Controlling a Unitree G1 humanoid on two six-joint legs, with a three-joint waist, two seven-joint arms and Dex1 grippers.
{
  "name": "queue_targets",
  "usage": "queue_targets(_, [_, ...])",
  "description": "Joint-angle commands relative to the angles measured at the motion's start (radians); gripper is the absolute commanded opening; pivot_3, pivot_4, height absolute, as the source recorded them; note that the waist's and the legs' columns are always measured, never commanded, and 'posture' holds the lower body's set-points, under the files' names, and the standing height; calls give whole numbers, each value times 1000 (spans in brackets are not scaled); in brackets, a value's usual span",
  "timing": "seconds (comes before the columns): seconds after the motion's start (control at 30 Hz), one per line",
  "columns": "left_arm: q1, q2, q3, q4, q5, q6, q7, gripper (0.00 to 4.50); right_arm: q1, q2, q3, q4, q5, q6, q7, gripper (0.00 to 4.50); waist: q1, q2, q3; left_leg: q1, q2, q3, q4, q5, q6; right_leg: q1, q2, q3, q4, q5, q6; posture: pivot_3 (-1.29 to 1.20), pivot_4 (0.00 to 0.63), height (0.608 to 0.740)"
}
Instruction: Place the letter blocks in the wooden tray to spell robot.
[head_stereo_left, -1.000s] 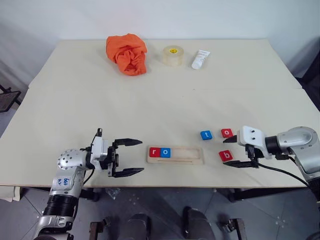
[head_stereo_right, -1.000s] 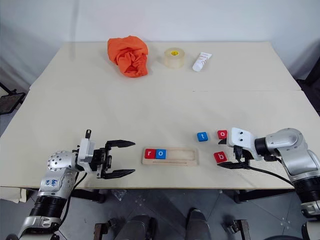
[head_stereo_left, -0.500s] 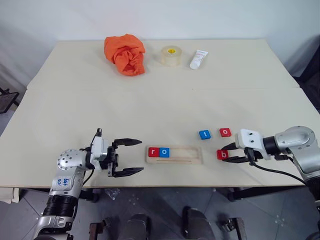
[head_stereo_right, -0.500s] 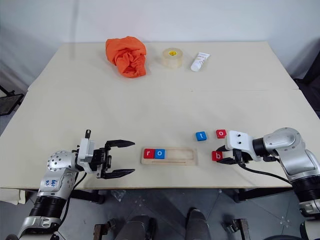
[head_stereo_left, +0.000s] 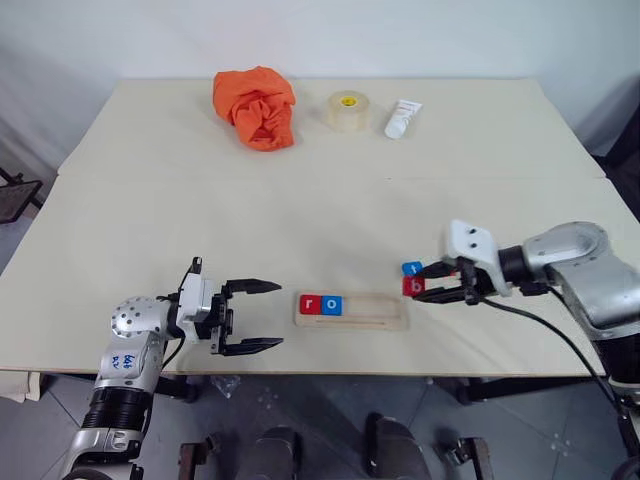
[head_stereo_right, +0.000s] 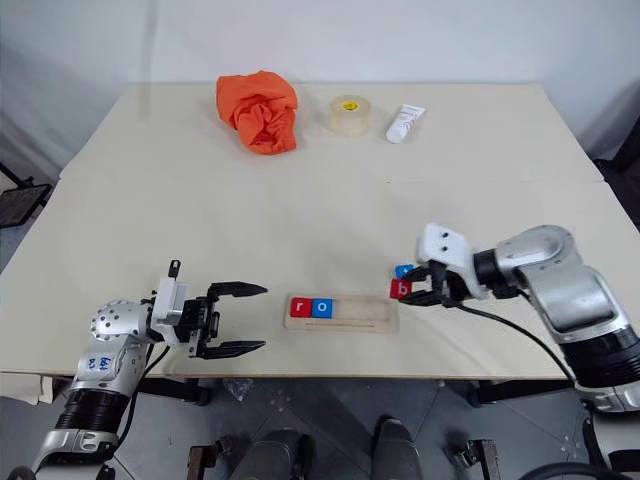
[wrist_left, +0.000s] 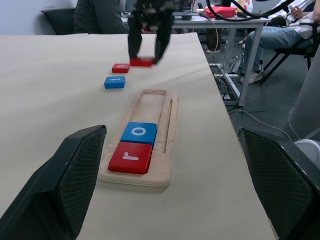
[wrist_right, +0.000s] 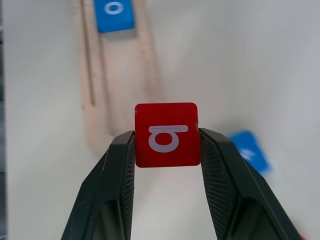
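The wooden tray (head_stereo_left: 372, 312) lies near the table's front edge with a red r block (head_stereo_left: 309, 304) and a blue o block (head_stereo_left: 331, 305) at its left end. My right gripper (head_stereo_left: 418, 287) is shut on the red b block (wrist_right: 167, 134), held a little above the table just past the tray's right end. A blue t block (head_stereo_left: 411, 268) lies behind it on the table. Beside that one, a red block (wrist_left: 120, 67) rests flat. My left gripper (head_stereo_left: 278, 315) stands open and empty left of the tray, pointing at it.
An orange cloth (head_stereo_left: 254, 106), a tape roll (head_stereo_left: 346, 111) and a white tube (head_stereo_left: 402, 118) lie along the far side of the table. People sit at another table (wrist_left: 235, 22) beyond the right end.
My right gripper shut on the red b block, lifted it off the table and carried it left toward the tray's right end. The left arm has stayed still.
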Motion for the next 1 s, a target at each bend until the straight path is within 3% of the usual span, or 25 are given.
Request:
queue_targets(0.03, [-1, -2, 8, -24, -17, -15, 3, 4500, -47, 48, 16, -76, 21, 68, -43, 1459, -1, 0, 0, 0, 0, 0, 0, 0, 0, 0, 0, 0, 0, 0, 0, 0, 150, 740])
queue_targets(0.6, [31, 0, 14, -53, -19, -21, 35, 4500, -93, 182, 156, -54, -42, 79, -139, 1459, -4, 0, 0, 0, -1, 1, 0, 0, 0, -1, 0, 0, 1, 0, 0, 0, 150, 740])
queue_targets(1.0, [35, 2, 15, -58, -19, -22, 48, 4500, -103, 197, 184, -33, -62, 55, -139, 1459, -5, 0, 0, 0, -1, 1, 0, 0, 0, -1, 0, 0, 1, 0, 0, 0, 150, 740])
